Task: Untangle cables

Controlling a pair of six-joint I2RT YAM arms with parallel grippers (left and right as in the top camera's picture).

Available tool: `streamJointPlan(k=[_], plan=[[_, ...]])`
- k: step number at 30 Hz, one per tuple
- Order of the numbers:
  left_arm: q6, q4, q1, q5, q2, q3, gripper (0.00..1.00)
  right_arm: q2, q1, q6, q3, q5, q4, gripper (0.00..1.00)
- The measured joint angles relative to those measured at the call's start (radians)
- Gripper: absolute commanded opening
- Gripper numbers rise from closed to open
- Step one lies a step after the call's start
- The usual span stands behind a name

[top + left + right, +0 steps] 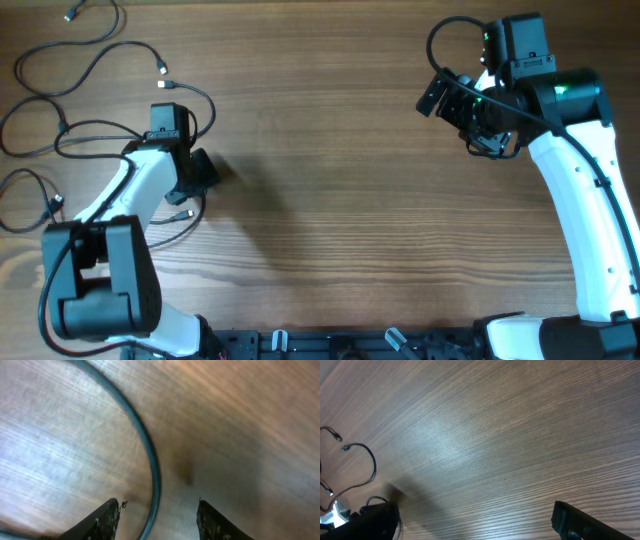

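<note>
Several thin black cables (95, 60) lie as loose wavy strands at the table's far left, some with silver-tipped plugs (163, 71). My left gripper (205, 172) is low over the wood beside them. In the left wrist view its fingers (157, 520) are open, and one cable strand (150, 455) curves down between them, untouched. My right gripper (440, 95) hangs high at the far right, away from the cables. Its fingers (475, 520) are open and empty. The right wrist view shows cable ends (357, 460) far off at the left.
The wooden table (340, 200) spreads between the two arms. The arm bases and a dark rail (340, 345) sit along the front edge. A thick black robot wire loops above the right wrist (450, 35).
</note>
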Motion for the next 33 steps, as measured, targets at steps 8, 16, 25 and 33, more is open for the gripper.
streamJointPlan(k=[8,16,25,33], plan=[[0.000,0.051,0.000,-0.003,0.047,0.000,0.45,0.000,0.000,0.000,0.000,0.000,-0.004,1.00],[0.001,0.047,0.000,-0.045,0.051,0.000,0.26,0.000,0.000,0.000,0.000,0.000,-0.019,1.00],[0.000,0.011,0.087,-0.079,0.051,0.005,0.27,0.000,0.000,-0.007,0.000,0.000,-0.030,1.00],[0.001,0.016,0.153,-0.089,0.051,0.006,0.41,0.000,0.000,-0.007,0.000,0.000,-0.031,1.00]])
